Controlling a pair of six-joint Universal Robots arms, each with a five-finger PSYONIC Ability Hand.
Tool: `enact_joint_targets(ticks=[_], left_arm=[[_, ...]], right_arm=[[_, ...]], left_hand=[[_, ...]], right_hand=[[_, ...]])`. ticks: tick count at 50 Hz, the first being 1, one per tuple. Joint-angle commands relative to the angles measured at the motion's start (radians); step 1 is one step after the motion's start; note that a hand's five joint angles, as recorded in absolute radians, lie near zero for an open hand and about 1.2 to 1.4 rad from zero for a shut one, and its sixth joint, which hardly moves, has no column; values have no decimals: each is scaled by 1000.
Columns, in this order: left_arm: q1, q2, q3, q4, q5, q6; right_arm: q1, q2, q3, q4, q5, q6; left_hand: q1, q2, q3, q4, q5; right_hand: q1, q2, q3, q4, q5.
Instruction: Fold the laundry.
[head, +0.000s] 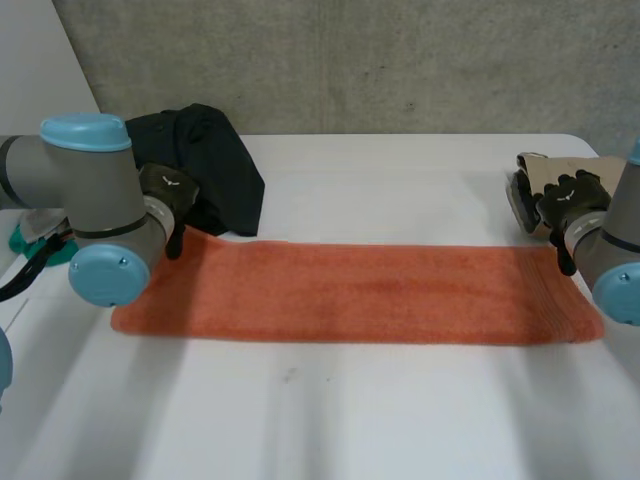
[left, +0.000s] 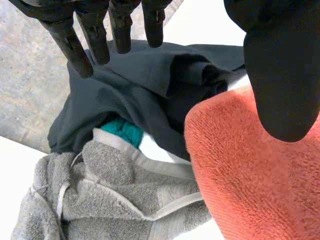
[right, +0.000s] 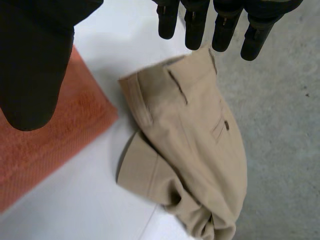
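A long orange terry towel (head: 360, 292) spans the white table (head: 400, 410). The left hand (head: 168, 195) at nine o'clock and the right hand (head: 570, 200) at three hover open-fingered.

Even, diffuse light brightens the white table (head: 400, 190). The long orange terry towel (head: 360, 295) casts a thin soft shadow along its near edge. The crumpled black garment (head: 215, 165) reads dark, its folds barely lit. The rumpled beige trousers (right: 190, 145) throw a faint shadow onto the table.

Straight-fingered left hand (left: 280, 75) over orange towel (left: 240, 185)
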Motion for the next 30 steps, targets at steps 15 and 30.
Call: enact_joint_targets(ticks=[15, 30], left_arm=[[30, -147, 99, 125, 44, 12], [28, 106, -157, 195, 111, -112]], right_arm=[[-6, 136, -112, -58, -187, 183], [-60, -132, 152, -59, -213, 220]], left_hand=[[-14, -25, -33, -22, -44], [-14, -25, -33, -22, -44]], right_hand=[[-42, -30, -31, -29, -40], [-42, -30, -31, -29, -40]])
